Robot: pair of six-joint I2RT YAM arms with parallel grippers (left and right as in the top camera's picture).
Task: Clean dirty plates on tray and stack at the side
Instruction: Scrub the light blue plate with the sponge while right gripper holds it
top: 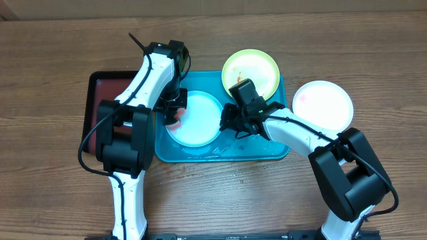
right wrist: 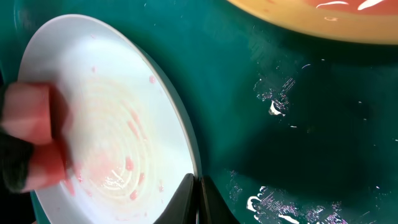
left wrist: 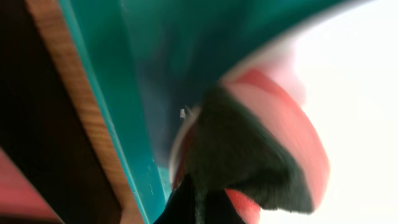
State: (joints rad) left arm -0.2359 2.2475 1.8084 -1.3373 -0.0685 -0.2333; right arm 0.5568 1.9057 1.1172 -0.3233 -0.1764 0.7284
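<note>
The pale mint plate (top: 195, 119) lies on the left of the turquoise tray (top: 267, 152), with pink smears showing in the right wrist view (right wrist: 106, 112). My left gripper (top: 173, 110) is shut on a red sponge with a dark scrub side (left wrist: 292, 143), pressed on the plate's left edge. My right gripper (right wrist: 196, 196) is shut on the plate's right rim; overhead it sits mid-tray (top: 230, 121). The yellow-green plate (top: 251, 72), with a small red smear, rests at the tray's far right corner. The white plate (top: 323, 105), faintly pink, lies on the table right of the tray.
A dark red, black-rimmed tray (top: 100, 93) lies left of the turquoise tray, under my left arm. Water droplets and streaks lie on the tray floor (right wrist: 298, 155). The rest is brown wooden tabletop (top: 53, 60).
</note>
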